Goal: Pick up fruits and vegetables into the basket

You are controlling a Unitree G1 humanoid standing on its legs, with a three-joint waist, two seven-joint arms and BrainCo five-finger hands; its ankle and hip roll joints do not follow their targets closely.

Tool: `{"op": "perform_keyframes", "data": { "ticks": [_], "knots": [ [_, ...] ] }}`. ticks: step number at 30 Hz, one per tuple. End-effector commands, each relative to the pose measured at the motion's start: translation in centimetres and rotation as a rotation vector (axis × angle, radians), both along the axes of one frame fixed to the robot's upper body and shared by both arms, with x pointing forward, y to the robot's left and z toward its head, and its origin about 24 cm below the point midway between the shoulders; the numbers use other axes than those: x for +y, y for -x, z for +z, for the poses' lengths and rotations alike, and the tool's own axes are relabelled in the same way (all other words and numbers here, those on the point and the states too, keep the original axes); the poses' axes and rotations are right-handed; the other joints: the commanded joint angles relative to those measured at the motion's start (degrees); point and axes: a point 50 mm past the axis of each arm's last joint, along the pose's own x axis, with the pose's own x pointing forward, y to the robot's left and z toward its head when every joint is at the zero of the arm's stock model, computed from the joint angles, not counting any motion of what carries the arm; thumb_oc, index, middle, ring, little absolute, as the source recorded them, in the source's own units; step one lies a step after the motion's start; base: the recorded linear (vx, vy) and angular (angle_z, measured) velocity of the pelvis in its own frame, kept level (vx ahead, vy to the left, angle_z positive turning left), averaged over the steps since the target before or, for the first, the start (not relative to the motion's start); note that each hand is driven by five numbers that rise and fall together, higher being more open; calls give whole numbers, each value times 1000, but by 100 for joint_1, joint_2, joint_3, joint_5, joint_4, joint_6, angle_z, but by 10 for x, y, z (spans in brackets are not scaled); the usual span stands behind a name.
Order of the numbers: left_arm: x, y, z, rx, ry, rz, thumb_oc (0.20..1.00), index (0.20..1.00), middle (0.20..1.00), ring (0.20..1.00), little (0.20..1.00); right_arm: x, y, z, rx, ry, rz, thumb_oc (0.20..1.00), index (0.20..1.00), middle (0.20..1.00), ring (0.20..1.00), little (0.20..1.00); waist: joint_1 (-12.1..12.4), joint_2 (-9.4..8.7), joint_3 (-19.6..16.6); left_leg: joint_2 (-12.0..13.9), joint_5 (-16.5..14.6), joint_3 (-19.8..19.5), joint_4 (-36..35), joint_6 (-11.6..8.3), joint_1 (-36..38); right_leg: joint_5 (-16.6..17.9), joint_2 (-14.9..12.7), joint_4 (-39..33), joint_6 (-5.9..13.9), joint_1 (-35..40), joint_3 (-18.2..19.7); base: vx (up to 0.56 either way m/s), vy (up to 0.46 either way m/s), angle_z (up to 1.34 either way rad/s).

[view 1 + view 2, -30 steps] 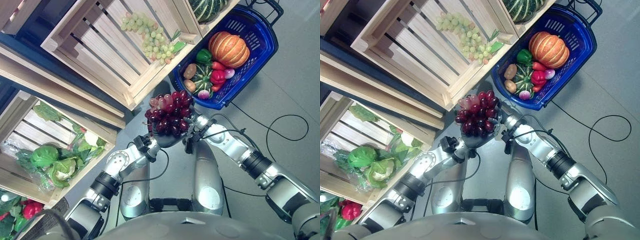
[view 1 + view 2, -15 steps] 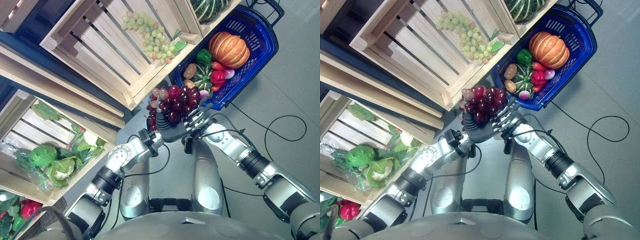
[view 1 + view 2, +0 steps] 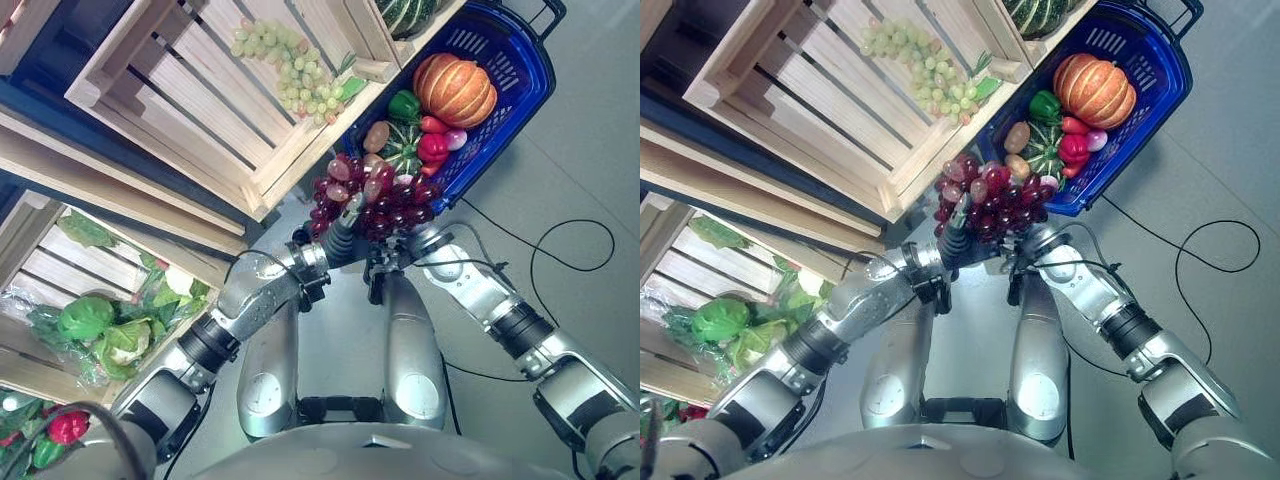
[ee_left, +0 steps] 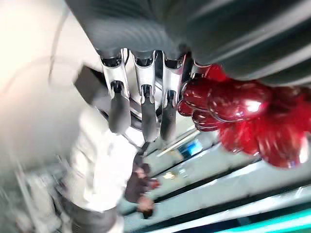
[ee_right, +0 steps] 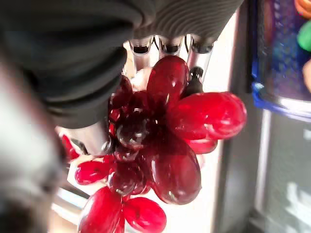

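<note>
A bunch of red grapes (image 3: 378, 195) rests on both of my hands, right at the near rim of the blue basket (image 3: 532, 70). My left hand (image 3: 337, 236) is under the bunch's left side, its fingers (image 4: 143, 97) straight with the grapes (image 4: 243, 107) beside them. From the right, my right hand (image 3: 420, 238) supports the bunch; its fingers (image 5: 163, 46) curl around the grapes (image 5: 160, 126). The basket holds an orange pumpkin (image 3: 455, 88), a green pepper (image 3: 403, 105), a red pepper (image 3: 433, 147), a potato (image 3: 377, 136) and a small striped squash (image 3: 403, 158).
A wooden crate (image 3: 180, 95) with green grapes (image 3: 290, 70) stands just left of the basket. A lower crate holds leafy greens (image 3: 95, 320). A dark green squash (image 3: 410, 12) lies in a crate behind the basket. Red peppers (image 3: 65, 428) show at bottom left.
Both hands have carried the red grapes up and to the right, from in front of the crate to the basket's near rim. The left arm has stretched out further.
</note>
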Motion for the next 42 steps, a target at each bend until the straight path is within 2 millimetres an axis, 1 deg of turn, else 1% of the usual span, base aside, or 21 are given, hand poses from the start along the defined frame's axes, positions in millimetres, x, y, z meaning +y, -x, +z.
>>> {"op": "perform_keyframes", "data": {
  "ticks": [1, 3, 4, 7, 8, 9, 10, 13, 17, 21, 24, 26, 28, 29, 33, 35, 37, 39, 40, 41, 42],
  "knots": [
    [34, 3, -20, -160, -222, 180, 1000, 1000, 1000, 1000, 1000, -5, 19, 71, -303, -239, 109, 200, 200, 200, 200, 200, -149, 16, -248, -258, -959, 474, 498, 255, 222, 225, 243, -267, 314, 90, 38, 64, 2, -6],
    [37, 1, -17, -208, -242, 198, 1000, 1000, 1000, 1000, 1000, -11, 18, 73, -310, -255, 94, 200, 200, 200, 200, 200, -154, 18, -248, -250, -965, 477, 516, 252, 232, 214, 237, -243, 309, 97, 38, 23, -4, -1],
    [47, -4, -10, -306, -272, 255, 1000, 1000, 1000, 1000, 1000, -22, 18, 78, -326, -289, 65, 200, 200, 200, 200, 200, -161, 23, -248, -233, -982, 477, 566, 244, 233, 186, 226, -190, 297, 99, 37, 43, -11, 0],
    [56, -8, -4, -379, -298, 309, 1000, 1000, 1000, 1000, 1000, -34, 17, 84, -340, -341, 40, 200, 200, 200, 200, 200, -171, 20, -248, -208, -1001, 486, 637, 240, 213, 159, 218, -112, 283, 75, 43, 29, -14, 0],
    [60, -11, 1, -459, -324, 357, 1000, 1000, 1000, 1000, 1000, -41, 17, 88, -348, -383, 24, 200, 200, 200, 200, 200, -176, 14, -248, -194, -1019, 492, 670, 249, 199, 137, 219, -61, 277, 49, 46, 34, -33, -2],
    [62, -11, 3, -510, -345, 360, 1000, 1000, 1000, 1000, 1000, -45, 17, 89, -356, -404, 15, 200, 200, 200, 200, 200, -182, 10, -248, -188, -1029, 491, 694, 250, 186, 127, 219, -31, 274, 30, 50, 30, -34, -2],
    [63, -11, 4, -530, -348, 362, 1000, 1000, 1000, 1000, 1000, -48, 17, 91, -361, -415, 8, 200, 200, 200, 200, 200, -190, 9, -248, -180, -1030, 488, 711, 245, 174, 124, 218, -13, 272, 18, 50, 21, -24, -4],
    [68, -12, 12, -550, -312, 377, 1000, 1000, 1000, 1000, 1000, -58, 17, 95, -385, -431, -26, 200, 200, 200, 200, 200, -203, 24, -248, -166, -1040, 485, 736, 234, 161, 103, 221, 25, 268, -5, 64, 24, -11, -6],
    [75, -15, 12, -513, -309, 405, 1000, 1000, 1000, 1000, 1000, -68, 16, 101, -423, -414, -78, 200, 200, 200, 200, 200, -223, 79, -248, -161, -1032, 500, 730, 221, 147, 79, 211, 70, 249, -50, 73, 19, 12, -8],
    [82, -19, 8, -481, -327, 449, 1000, 1000, 1000, 1000, 1000, -79, 13, 109, -444, -404, -122, 200, 200, 200, 200, 200, -230, 124, -248, -157, -1030, 503, 756, 211, 118, 44, 199, 147, 232, -101, 77, 6, 6, -1],
    [91, -22, 0, -453, -360, 519, 1000, 1000, 1000, 1000, 1000, -94, 9, 117, -426, -409, -159, 200, 200, 200, 200, 200, -219, 169, -248, -148, -1026, 511, 788, 187, 55, 6, 185, 207, 222, -166, 60, 0, 0, 0],
    [92, -22, -1, -451, -365, 532, 1000, 1000, 1000, 1000, 1000, -96, 9, 118, -420, -410, -164, 200, 200, 200, 200, 200, -216, 176, -248, -147, -1027, 511, 798, 184, 39, 0, 183, 218, 220, -180, 57, 0, 0, 0],
    [99, -23, -9, -452, -393, 582, 1000, 1000, 1000, 1000, 1000, -110, 2, 122, -362, -443, -189, 200, 200, 200, 200, 200, -173, 222, -248, -147, -1022, 491, 863, 165, -115, -46, 165, 336, 202, -331, 24, 0, 0, 0],
    [100, -23, -10, -454, -395, 589, 1000, 1000, 1000, 1000, 1000, -114, 0, 122, -343, -457, -198, 200, 200, 200, 200, 200, -162, 232, -248, -145, -1017, 484, 882, 160, -167, -53, 161, 369, 197, -380, 20, -13, -35, 5],
    [105, -20, -8, -510, -383, 647, 1000, 1000, 1000, 1000, 1000, -140, -12, 120, -245, -569, -281, 200, 200, 200, 200, 200, -32, 326, -248, -158, -990, 420, 966, 141, -524, -114, 121, 576, 164, -722, -58, -28, -68, 7],
    [104, -16, -8, -531, -391, 626, 1000, 1000, 1000, 1000, 1000, -152, -19, 115, -180, -640, -330, 200, 200, 200, 200, 200, 83, 416, -248, -186, -954, 371, 976, 138, -821, -160, 89, 730, 150, -1022, -133, -55, -111, 12],
    [102, -14, -8, -556, -402, 623, 1000, 1000, 1000, 1000, 1000, -156, -23, 113, -153, -650, -353, 200, 200, 200, 200, 200, 130, 466, -248, -210, -936, 352, 974, 134, -931, -169, 76, 768, 140, -1133, -159, -37, -64, 13],
    [100, -10, -8, -599, -428, 611, 1000, 1000, 1000, 1000, 1000, -165, -27, 113, -128, -657, -396, 200, 200, 200, 200, 200, 200, 553, -248, -216, -912, 338, 1004, 131, -1148, -177, 40, 849, 125, -1353, -190, -29, -41, 18],
    [100, -10, -8, -599, -428, 612, 1000, 1000, 1000, 1000, 1000, -165, -28, 113, -129, -657, -396, 200, 200, 200, 200, 200, 198, 553, -248, -216, -914, 338, 1009, 132, -1154, -178, 39, 853, 125, -1359, -190, -36, -55, 14],
    [100, -7, -8, -621, -461, 604, 1000, 1000, 1000, 1000, 1000, -172, -33, 113, -77, -689, -430, 200, 200, 200, 200, 200, 287, 635, -248, -214, -879, 310, 1043, 129, -1403, -186, 10, 947, 107, -1604, -221, 20, -57, 5],
    [100, -5, -11, -606, -467, 597, 1000, 1000, 1000, 1000, 1000, -176, -35, 109, -58, -690, -453, 200, 200, 200, 200, 200, 313, 663, -248, -226, -991, 259, 1116, 104, -1411, -302, 15, 1045, 143, -1626, -171, 24, -78, 2]
  ]
}}
